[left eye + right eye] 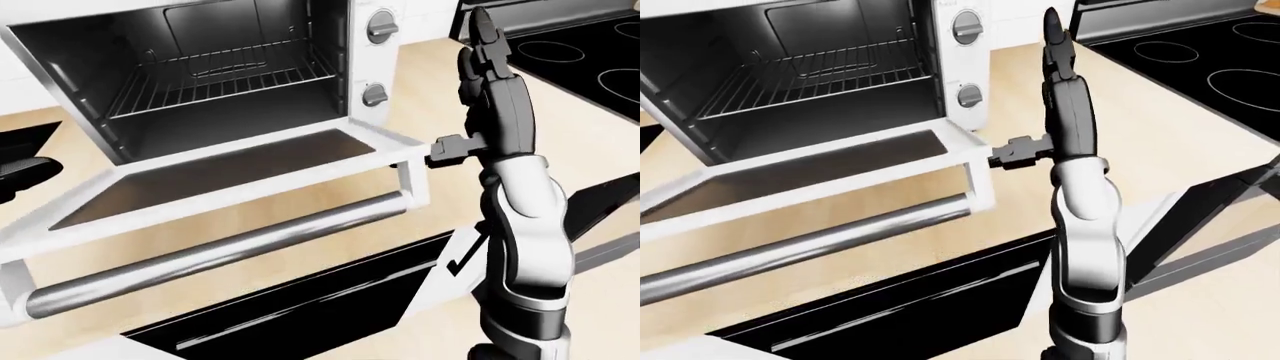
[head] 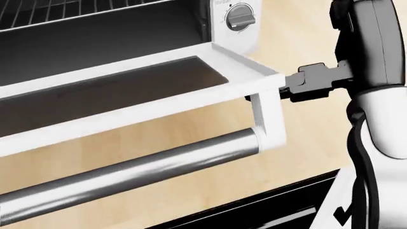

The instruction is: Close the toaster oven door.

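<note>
The white toaster oven (image 1: 375,56) stands at the top left of the left-eye view, its wire rack (image 1: 220,79) showing inside. Its door (image 1: 392,150), a white frame round dark glass, hangs partly raised off the counter, with the steel handle bar (image 1: 220,251) below its outer edge. My right hand (image 1: 472,90) stands upright and open just right of the door. Its thumb (image 2: 305,83) touches the door's right corner. A dark shape (image 1: 20,169) at the left edge may be my left hand; its fingers cannot be made out.
The oven rests on a wooden counter (image 1: 330,240). A black stovetop (image 1: 590,60) with ring burners lies to the right. A black panel (image 1: 300,307) runs along the counter's near edge at the bottom. Two knobs (image 1: 381,27) sit on the oven's right side.
</note>
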Controlling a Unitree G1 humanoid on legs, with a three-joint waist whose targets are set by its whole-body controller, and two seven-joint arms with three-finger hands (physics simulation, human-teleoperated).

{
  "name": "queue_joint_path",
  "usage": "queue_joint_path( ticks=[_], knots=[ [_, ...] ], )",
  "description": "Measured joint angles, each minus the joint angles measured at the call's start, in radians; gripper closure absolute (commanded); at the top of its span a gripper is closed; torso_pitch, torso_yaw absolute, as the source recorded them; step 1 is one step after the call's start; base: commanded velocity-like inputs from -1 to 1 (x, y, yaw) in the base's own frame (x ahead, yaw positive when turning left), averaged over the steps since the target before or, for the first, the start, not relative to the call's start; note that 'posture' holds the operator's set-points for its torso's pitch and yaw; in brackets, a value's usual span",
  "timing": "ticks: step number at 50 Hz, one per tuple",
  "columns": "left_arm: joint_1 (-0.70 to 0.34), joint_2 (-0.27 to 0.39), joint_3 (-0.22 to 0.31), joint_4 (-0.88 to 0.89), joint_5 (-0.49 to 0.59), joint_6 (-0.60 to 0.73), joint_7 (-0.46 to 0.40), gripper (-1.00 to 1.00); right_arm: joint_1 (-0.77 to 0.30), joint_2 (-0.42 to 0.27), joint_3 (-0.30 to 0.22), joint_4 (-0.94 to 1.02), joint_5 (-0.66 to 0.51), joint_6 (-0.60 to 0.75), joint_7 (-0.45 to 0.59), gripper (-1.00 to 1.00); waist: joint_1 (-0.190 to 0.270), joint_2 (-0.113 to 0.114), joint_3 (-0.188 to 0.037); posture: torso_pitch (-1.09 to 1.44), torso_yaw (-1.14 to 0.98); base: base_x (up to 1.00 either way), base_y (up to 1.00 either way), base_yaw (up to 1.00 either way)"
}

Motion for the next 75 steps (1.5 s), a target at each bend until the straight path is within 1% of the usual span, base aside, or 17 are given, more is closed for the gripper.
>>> queue_joint_path(
  ticks=[6, 15, 18, 22, 32, 41, 46, 52, 56, 60, 67, 75],
  knots=[
    [-0.001, 0.003, 0.000, 0.001, -0.003, 0.001, 0.000, -1.00, -0.021, 0.015, 0.026, 0.009, 0.015, -0.005, -0.024, -1.00, -0.001, 0.001, -0.001, 0.00, 0.00, 0.00, 0.00, 0.00],
    [0.000, 0.011, 0.006, 0.010, 0.006, -0.008, 0.004, -1.00, -0.059, 0.054, 0.070, 0.060, 0.000, -0.031, -0.039, -1.00, 0.000, 0.004, 0.002, 0.00, 0.00, 0.00, 0.00, 0.00],
    [0.003, 0.013, 0.009, 0.022, 0.027, -0.018, 0.006, -1.00, -0.071, 0.060, 0.067, 0.070, -0.009, -0.029, -0.045, -1.00, -0.001, 0.004, 0.002, 0.00, 0.00, 0.00, 0.00, 0.00],
    [0.009, 0.011, 0.027, 0.050, 0.058, -0.030, 0.024, -1.00, -0.079, 0.068, 0.068, 0.071, -0.020, -0.022, -0.051, -1.00, -0.001, 0.006, 0.003, 0.00, 0.00, 0.00, 0.00, 0.00],
    [0.030, 0.013, 0.053, 0.120, 0.166, -0.045, 0.074, -1.00, -0.101, 0.084, 0.079, 0.068, -0.035, -0.002, -0.055, -1.00, -0.004, 0.010, 0.005, 0.00, 0.00, 0.00, 0.00, 0.00],
    [0.043, 0.010, 0.070, 0.155, 0.239, -0.068, 0.071, -1.00, -0.155, 0.092, 0.080, 0.089, -0.026, 0.019, -0.076, -1.00, -0.004, 0.011, 0.005, 0.00, 0.00, 0.00, 0.00, 0.00],
    [0.046, 0.007, 0.068, 0.167, 0.268, -0.077, 0.065, -1.00, -0.223, 0.089, 0.085, 0.129, -0.016, 0.049, -0.099, -1.00, -0.002, 0.013, 0.005, 0.00, 0.00, 0.00, 0.00, 0.00],
    [0.049, 0.010, 0.085, 0.185, 0.290, -0.081, 0.066, -1.00, -0.274, 0.087, 0.092, 0.164, -0.008, 0.046, -0.104, -1.00, 0.000, 0.012, 0.007, 0.00, 0.00, 0.00, 0.00, 0.00],
    [0.065, 0.019, 0.068, 0.187, 0.340, -0.086, 0.061, -1.00, -0.294, 0.087, 0.093, 0.175, -0.007, 0.043, -0.104, -1.00, 0.002, 0.011, 0.008, 0.00, 0.00, 0.00, 0.00, 0.00],
    [0.058, 0.013, 0.074, 0.195, 0.383, -0.087, 0.044, -1.00, -0.308, 0.085, 0.090, 0.181, -0.010, 0.047, -0.104, -1.00, 0.002, 0.011, 0.010, 0.00, 0.00, 0.00, 0.00, 0.00],
    [0.052, 0.006, 0.080, 0.186, 0.395, -0.077, 0.031, -1.00, -0.342, 0.082, 0.089, 0.213, -0.009, 0.051, -0.106, -1.00, 0.001, 0.013, 0.012, 0.00, 0.00, 0.00, 0.00, 0.00],
    [0.049, 0.010, 0.088, 0.163, 0.385, -0.070, 0.026, -1.00, -0.419, 0.077, 0.092, 0.339, -0.003, -0.012, -0.118, -1.00, -0.002, 0.016, 0.012, 0.00, 0.00, 0.00, 0.00, 0.00]
  ],
)
